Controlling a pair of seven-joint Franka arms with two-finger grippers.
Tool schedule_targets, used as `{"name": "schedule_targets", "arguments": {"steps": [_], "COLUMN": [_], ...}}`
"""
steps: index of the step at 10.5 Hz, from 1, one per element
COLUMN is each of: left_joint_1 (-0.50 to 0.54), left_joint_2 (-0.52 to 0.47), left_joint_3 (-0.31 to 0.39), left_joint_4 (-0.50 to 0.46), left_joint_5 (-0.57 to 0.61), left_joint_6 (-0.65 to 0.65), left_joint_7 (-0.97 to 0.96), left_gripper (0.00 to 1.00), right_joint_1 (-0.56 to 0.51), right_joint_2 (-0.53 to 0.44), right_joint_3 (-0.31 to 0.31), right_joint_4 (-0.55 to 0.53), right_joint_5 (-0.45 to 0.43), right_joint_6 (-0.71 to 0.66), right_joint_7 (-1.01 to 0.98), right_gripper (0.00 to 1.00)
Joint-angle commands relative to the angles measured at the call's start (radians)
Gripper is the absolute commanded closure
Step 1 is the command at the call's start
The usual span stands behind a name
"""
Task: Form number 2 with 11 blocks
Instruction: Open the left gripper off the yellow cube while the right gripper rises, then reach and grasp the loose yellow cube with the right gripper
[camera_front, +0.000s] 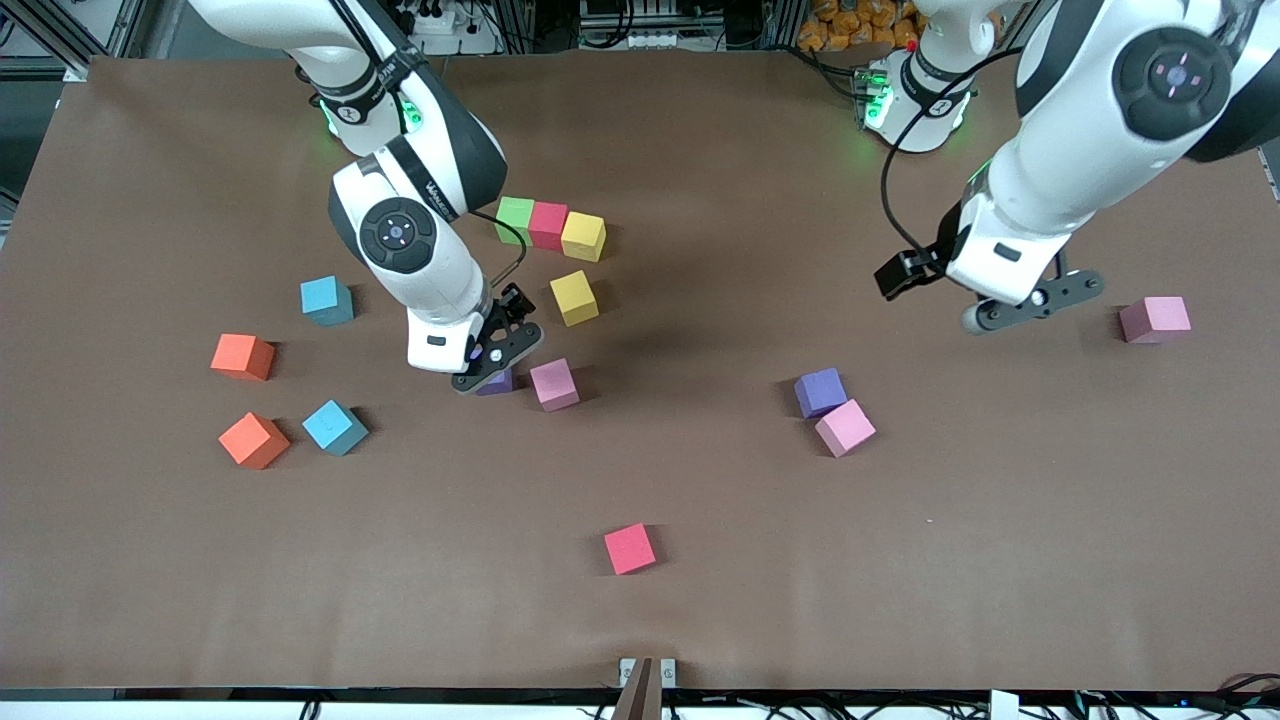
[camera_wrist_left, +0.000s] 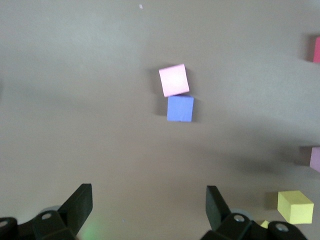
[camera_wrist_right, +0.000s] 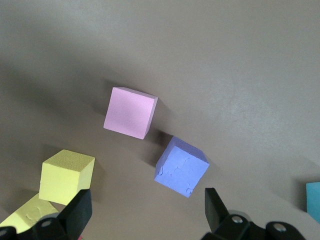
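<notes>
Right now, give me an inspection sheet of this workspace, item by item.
Surface: brown table, flat.
Job's things: green block, red block and yellow block touch in a row; second yellow block nearer the camera, apart. Other blocks lie scattered.
Clutter: two orange cubes toward the right arm's end.
Grippers: right pincer open, over a purple block beside a pink block; left pincer open, over bare table, holding nothing.
Cables: black cable on the left arm.
Surroundings: frames and wiring past the table's edge.
</notes>
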Motion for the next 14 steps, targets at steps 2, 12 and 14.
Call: {"name": "schedule_targets", "arguments": {"steps": [2, 12, 14], "left_joint_1": [-0.001, 0.016, 0.019], "left_joint_2": [-0.012, -0.011, -0.008], "left_joint_3": [0.024, 0.027, 0.032], "left_joint_4": [0.066, 0.097, 0.097], "left_joint_5": [0.027, 0.03, 0.026], "left_joint_6": [-0.029, -0.029, -0.029], "left_joint_7": [0.163, 0.229, 0.23], "left_gripper": [0.0, 0.0, 0.0], "right_joint_1": [0.018, 0.123, 0.13], "right_joint_2": [-0.019, -0.01, -0.015], "right_joint_3": [-0.005, 0.001, 0.018], "right_joint_4": [-0.008, -0.05, -0.15], "right_joint_5": [0.057, 0.067, 0.065], "right_joint_6": [0.002, 0.017, 0.135], "right_joint_7": [0.014, 0.072, 0.072], "right_gripper": [0.0, 0.0, 0.0]}}
